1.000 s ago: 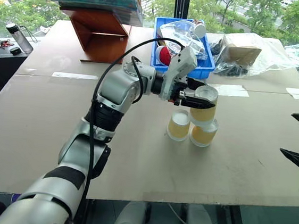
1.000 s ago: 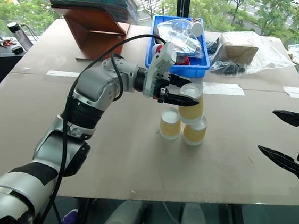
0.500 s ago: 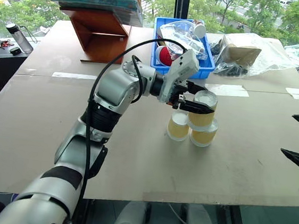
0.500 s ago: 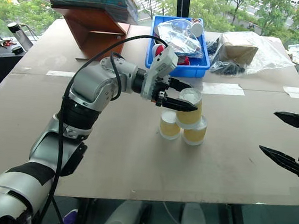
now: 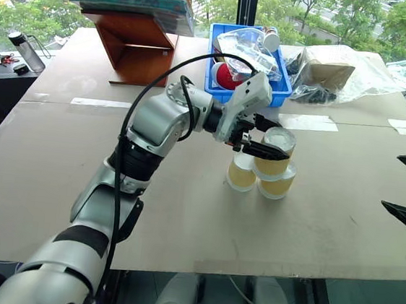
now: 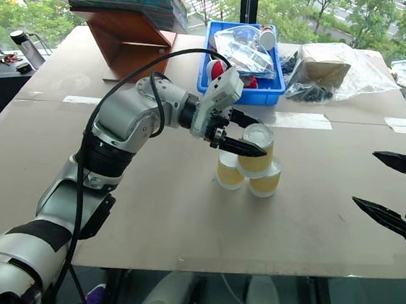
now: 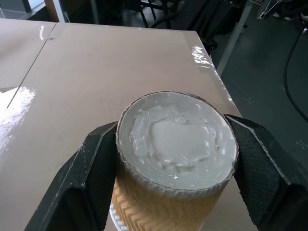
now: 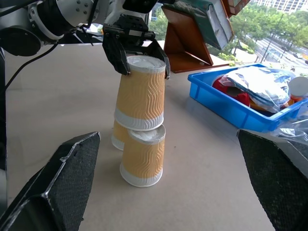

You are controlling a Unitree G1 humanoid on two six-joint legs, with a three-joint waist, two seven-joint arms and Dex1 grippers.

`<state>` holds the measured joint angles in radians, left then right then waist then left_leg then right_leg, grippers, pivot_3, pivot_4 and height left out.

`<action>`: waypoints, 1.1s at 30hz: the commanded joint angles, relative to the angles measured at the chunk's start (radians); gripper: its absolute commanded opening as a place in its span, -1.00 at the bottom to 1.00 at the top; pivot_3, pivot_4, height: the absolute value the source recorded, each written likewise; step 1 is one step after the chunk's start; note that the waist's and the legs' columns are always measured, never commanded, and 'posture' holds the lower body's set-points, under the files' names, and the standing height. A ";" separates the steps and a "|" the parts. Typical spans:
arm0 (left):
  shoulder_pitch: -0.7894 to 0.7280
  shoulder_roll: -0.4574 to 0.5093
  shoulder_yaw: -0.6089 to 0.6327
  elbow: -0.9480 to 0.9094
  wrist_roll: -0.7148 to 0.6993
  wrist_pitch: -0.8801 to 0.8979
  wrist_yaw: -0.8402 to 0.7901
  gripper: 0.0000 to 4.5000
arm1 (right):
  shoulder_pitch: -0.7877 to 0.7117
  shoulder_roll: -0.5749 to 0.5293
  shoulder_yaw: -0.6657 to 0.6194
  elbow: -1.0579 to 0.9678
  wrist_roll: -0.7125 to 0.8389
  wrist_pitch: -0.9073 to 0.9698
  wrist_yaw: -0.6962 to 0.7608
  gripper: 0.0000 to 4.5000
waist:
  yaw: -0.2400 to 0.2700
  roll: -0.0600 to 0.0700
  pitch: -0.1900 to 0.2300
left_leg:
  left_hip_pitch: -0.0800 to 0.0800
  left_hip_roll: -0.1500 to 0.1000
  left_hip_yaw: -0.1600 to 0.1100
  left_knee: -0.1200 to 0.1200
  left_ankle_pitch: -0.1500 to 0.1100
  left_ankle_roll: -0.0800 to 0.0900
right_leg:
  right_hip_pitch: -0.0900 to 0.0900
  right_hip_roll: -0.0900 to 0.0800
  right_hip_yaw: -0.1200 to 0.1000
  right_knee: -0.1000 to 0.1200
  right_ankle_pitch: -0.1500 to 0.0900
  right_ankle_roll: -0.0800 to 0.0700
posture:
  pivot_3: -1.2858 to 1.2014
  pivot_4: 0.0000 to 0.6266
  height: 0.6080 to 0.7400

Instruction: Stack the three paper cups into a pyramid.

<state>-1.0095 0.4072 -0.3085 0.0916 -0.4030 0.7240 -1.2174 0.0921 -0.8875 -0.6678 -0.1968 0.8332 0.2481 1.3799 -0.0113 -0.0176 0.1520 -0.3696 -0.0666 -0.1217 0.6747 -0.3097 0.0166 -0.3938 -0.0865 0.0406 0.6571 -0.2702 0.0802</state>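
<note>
Two yellow-tan paper cups stand upside down and side by side on the brown table, the left cup point(image 5: 241, 175) and the right cup point(image 5: 277, 186). The third cup point(image 5: 275, 164) sits upside down over them, its rim at the top of the right cup point(image 8: 142, 156). Whether it also bears on the other one I cannot tell. My left gripper point(image 7: 175, 139) is shut on this top cup near its white base, one finger on each side. My right gripper point(image 6: 395, 192) hovers open at the table's right edge, well apart from the cups.
A blue bin point(image 5: 282, 95) with bagged items stands just behind the cups. A wooden stand point(image 5: 138, 47) carrying books is at the back left. Clear plastic bags with a brown box point(image 5: 328, 63) lie at the back right. White tape strips point(image 5: 100, 103) mark the table.
The left gripper and its cup have come slightly lower and nearer over the two base cups, turning a little. The right gripper has not moved.
</note>
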 commanded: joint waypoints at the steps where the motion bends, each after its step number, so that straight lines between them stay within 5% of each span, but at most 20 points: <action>1: 0.012 0.006 -0.006 -0.037 0.006 0.006 0.006 0.50 | -0.008 -0.005 -0.027 -0.021 0.007 -0.010 -0.004 1.00 | 0.000 0.000 0.000 | 0.000 0.000 0.000 0.000 0.000 0.000 | 0.000 0.000 0.000 0.000 0.000 0.000 | 0.03 -0.52 1.00; 6: 0.005 0.002 0.006 -0.062 -0.016 0.034 0.012 0.98 | -0.006 -0.006 -0.029 -0.021 0.006 -0.011 -0.006 1.00 | 0.000 0.000 0.000 | 0.000 0.000 0.000 0.000 0.000 0.000 | 0.000 0.000 0.000 0.000 0.000 0.000 | 0.03 -0.52 1.00; 21: -0.007 0.033 0.113 -0.127 -0.094 0.107 0.046 0.98 | -0.008 -0.012 -0.025 -0.018 0.008 -0.002 -0.007 1.00 | 0.000 0.000 0.000 | 0.000 0.000 0.000 0.000 0.000 0.000 | 0.000 0.000 0.000 0.000 0.000 0.000 | 0.03 -0.52 1.00; 33: 0.162 0.143 0.435 -0.274 -0.305 0.132 0.116 0.98 | 0.007 0.003 -0.011 -0.023 -0.004 0.002 -0.019 1.00 | -0.002 0.001 0.000 | 0.000 0.001 0.000 0.000 0.000 0.000 | 0.000 0.000 0.000 0.000 0.000 0.000 | 0.03 -0.52 1.00</action>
<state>-0.8685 0.5374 0.0796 -0.1316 -0.6728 0.8481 -1.1255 0.0931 -0.8869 -0.6643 -0.2019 0.8305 0.2563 1.3645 -0.0129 -0.0169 0.1516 -0.3691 -0.0661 -0.1219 0.6745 -0.3096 0.0165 -0.3941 -0.0873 0.0408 0.6570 -0.2702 0.0802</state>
